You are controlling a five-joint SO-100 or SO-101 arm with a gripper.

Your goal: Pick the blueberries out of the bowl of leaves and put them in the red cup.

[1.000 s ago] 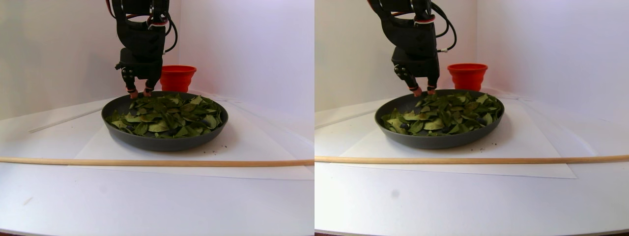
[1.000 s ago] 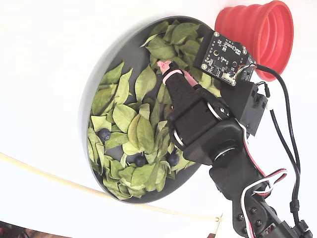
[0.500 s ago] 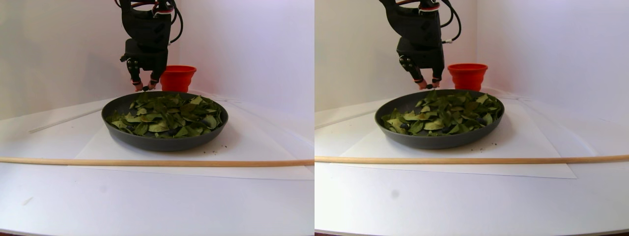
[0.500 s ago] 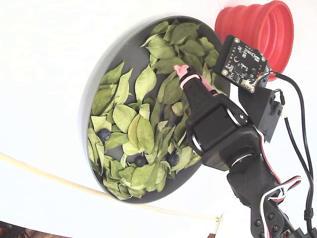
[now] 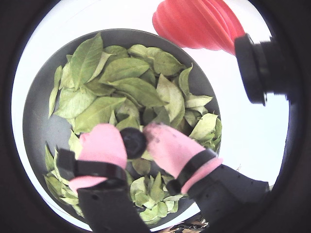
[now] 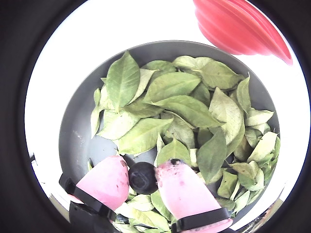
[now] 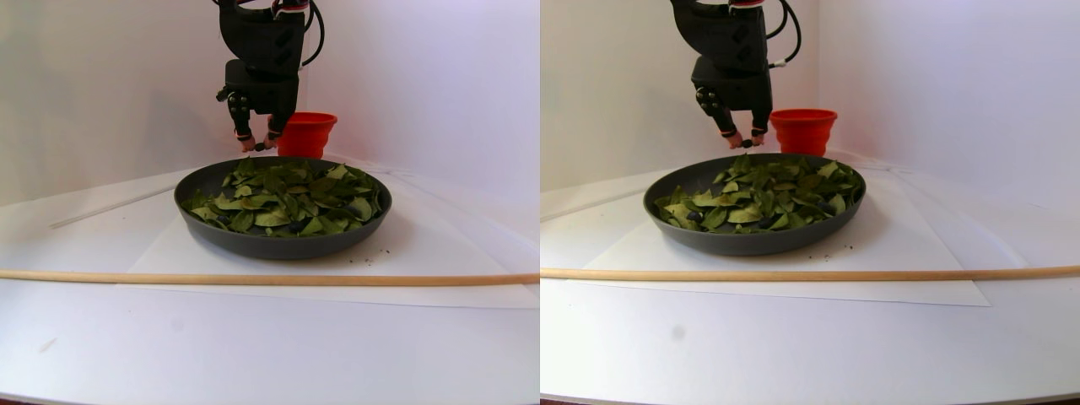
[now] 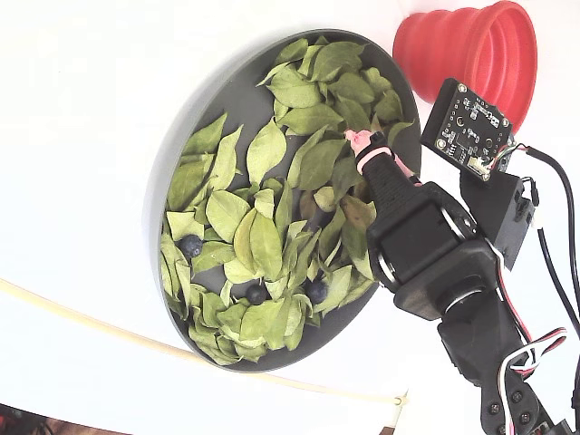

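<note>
— Where are the blueberries?
— One dark berry (image 6: 142, 177) is pinched between the pink fingertips (image 6: 104, 182) of the pincer (image 5: 133, 143), lifted above the bowl (image 8: 234, 95). Three more (image 8: 190, 246) lie among the leaves (image 8: 263, 240) toward the bowl's lower left in the fixed view.
— And the bowl itself?
— Dark grey, shallow, wide, flat on the counter, heaped with green and yellow-green pointed leaves.
— The red cup?
— The red cup (image 8: 476, 56) stands upright, ribbed and wide-mouthed, just beyond the bowl's far rim, to the right in the stereo pair view.
</note>
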